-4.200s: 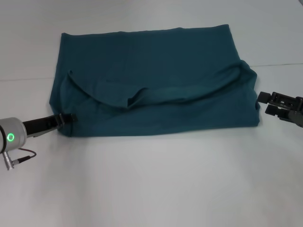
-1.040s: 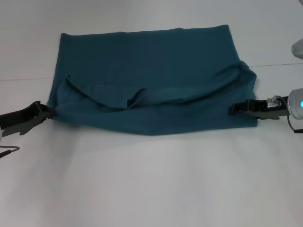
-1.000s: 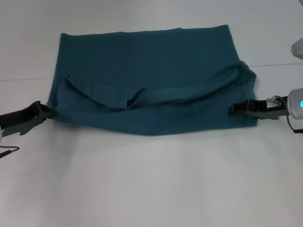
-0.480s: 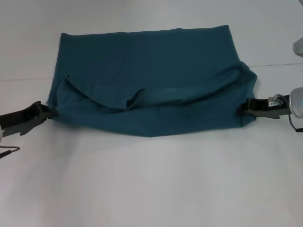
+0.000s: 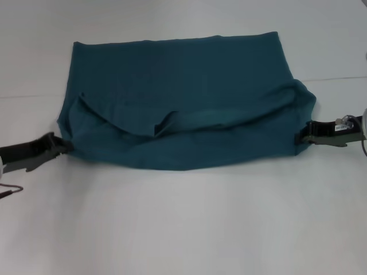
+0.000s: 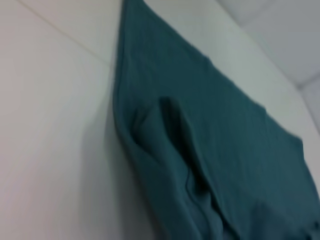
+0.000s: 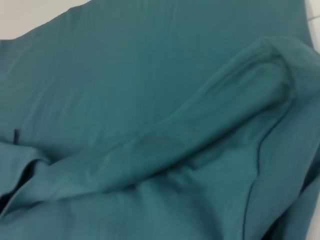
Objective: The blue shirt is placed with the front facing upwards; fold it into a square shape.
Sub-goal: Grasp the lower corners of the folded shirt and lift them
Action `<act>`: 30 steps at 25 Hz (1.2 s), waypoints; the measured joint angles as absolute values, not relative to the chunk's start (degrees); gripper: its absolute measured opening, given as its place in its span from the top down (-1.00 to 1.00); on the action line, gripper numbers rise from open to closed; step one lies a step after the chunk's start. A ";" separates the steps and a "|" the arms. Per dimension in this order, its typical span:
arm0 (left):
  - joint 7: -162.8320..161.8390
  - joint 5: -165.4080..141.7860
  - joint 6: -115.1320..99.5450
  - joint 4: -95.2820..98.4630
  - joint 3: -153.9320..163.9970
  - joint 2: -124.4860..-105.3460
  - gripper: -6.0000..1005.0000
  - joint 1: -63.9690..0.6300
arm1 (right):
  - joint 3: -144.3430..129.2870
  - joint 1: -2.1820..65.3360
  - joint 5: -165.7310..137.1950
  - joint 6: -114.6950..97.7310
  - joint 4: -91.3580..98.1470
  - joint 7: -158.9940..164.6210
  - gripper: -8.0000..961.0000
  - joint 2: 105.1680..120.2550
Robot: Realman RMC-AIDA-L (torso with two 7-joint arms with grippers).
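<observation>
Shirt [image 5: 183, 97] is clamped at both near corners: left gripper [image 5: 64, 147] has its jaws closed on the near left corner, right gripper [image 5: 299, 137] has its jaws closed on the near right corner. Both grippers come in low and slanting down from the sides, fingers pointing inward at the cloth, black bodies running out toward the frame edges. Near edge of the shirt sags between the two grips in a shallow curve, lowest about midway. Just behind that edge a loose fold ridge runs across the shirt, with a small peaked pleat left of centre and a rounded bulge by the right corner. Far part of the shirt lies flat, far edge straight, far corners square. Shirt sits spread on the white table [image 5: 183, 229], centre of the head view, bare table all round it.

Left wrist view: shirt [image 6: 210, 150] seen along its left side, raised fold near the grip, own fingers not visible. Right wrist view: shirt [image 7: 150, 100] fills the frame, long ridge crossing it, curled hem at the corner.
</observation>
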State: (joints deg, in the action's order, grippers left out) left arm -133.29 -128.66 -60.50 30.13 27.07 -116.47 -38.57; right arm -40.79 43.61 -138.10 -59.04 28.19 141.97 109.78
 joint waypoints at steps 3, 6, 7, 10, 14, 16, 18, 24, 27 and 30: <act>-133.59 -132.33 -64.33 31.52 27.08 -116.36 0.98 -38.64 | -41.15 42.51 -138.39 -64.02 30.97 142.66 0.91 109.73; -135.23 -136.16 -69.71 34.44 27.07 -116.29 0.98 -37.93 | -41.30 41.13 -138.92 -70.17 33.90 142.79 0.91 109.72; -135.58 -136.84 -71.16 35.20 27.07 -116.28 0.98 -37.60 | -41.30 40.63 -139.04 -72.05 34.79 142.81 0.91 109.72; -136.40 -137.99 -76.67 38.23 27.07 -116.26 0.98 -35.86 | -41.13 39.12 -139.13 -77.51 37.02 142.82 0.91 109.76; -137.53 -138.81 -84.46 42.77 27.06 -116.32 0.98 -32.66 | -41.24 37.15 -139.19 -84.31 39.51 142.83 0.91 109.71; -137.79 -139.31 -88.50 44.96 27.07 -116.43 0.98 -31.14 | -41.32 36.08 -139.66 -87.72 41.03 142.81 0.91 109.68; -137.78 -139.47 -92.83 46.45 27.04 -116.40 0.98 -29.67 | -41.33 35.25 -140.59 -90.51 42.22 142.61 0.91 109.69; -137.28 -142.43 -101.01 48.55 26.71 -116.31 0.98 -27.39 | -41.31 33.22 -142.94 -95.90 43.00 140.90 0.91 109.70; -137.14 -144.63 -102.16 48.60 26.66 -116.44 0.98 -27.07 | -41.31 32.34 -142.98 -97.47 43.02 140.15 0.91 109.87; -137.08 -145.52 -102.64 48.62 26.63 -116.55 0.98 -26.67 | -41.18 31.41 -143.00 -98.10 43.04 139.92 0.91 110.05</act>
State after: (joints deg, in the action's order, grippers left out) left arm -137.08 -145.52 -102.64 48.62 26.63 -116.55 -26.67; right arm -41.18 31.41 -143.00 -98.10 43.04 139.92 110.05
